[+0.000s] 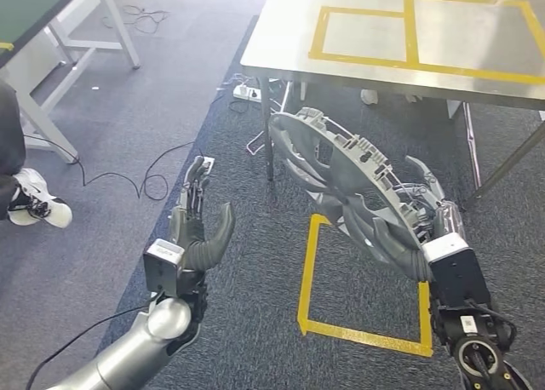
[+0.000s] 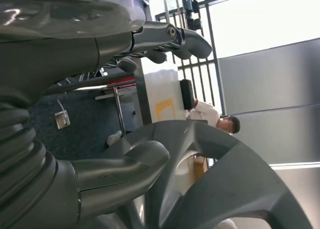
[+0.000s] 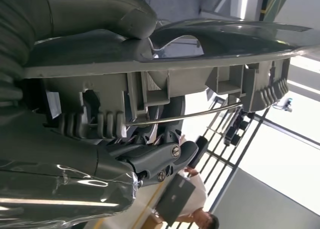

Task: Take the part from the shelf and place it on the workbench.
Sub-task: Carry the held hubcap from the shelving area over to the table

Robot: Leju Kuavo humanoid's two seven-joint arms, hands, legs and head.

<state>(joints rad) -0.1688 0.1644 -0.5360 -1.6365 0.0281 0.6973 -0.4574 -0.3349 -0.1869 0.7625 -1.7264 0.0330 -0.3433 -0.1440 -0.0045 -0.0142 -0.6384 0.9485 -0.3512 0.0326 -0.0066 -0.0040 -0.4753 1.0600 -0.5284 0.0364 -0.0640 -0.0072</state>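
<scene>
Both arms came into my head view from below. Nearest me, the left robot hand (image 1: 196, 224) hung over the dark carpet (image 1: 212, 151) with its fingers spread and its thumb out, holding nothing. The right robot hand (image 1: 417, 228) was wrapped around one end of the grey plastic part (image 1: 341, 173), a large ribbed, spoked piece that stretched up and left from the wrist. My right wrist view showed the thumb lying over one face of the part's edge and the darker fingers (image 3: 158, 161) curled under the other, so I had it firmly held. The part was in the air above a yellow tape square (image 1: 308, 271) on the floor, its far end just below the near edge of the steel tabletop (image 1: 289, 41). It touched neither. Beyond that edge, the tabletop carried two yellow tape rectangles (image 1: 411, 32) side by side. Farther left, cables (image 1: 138, 181) trailed across the carpet beside a white power strip (image 1: 246, 90), and a person's shoe (image 1: 38, 204) sat near a white-legged table (image 1: 71, 49).
</scene>
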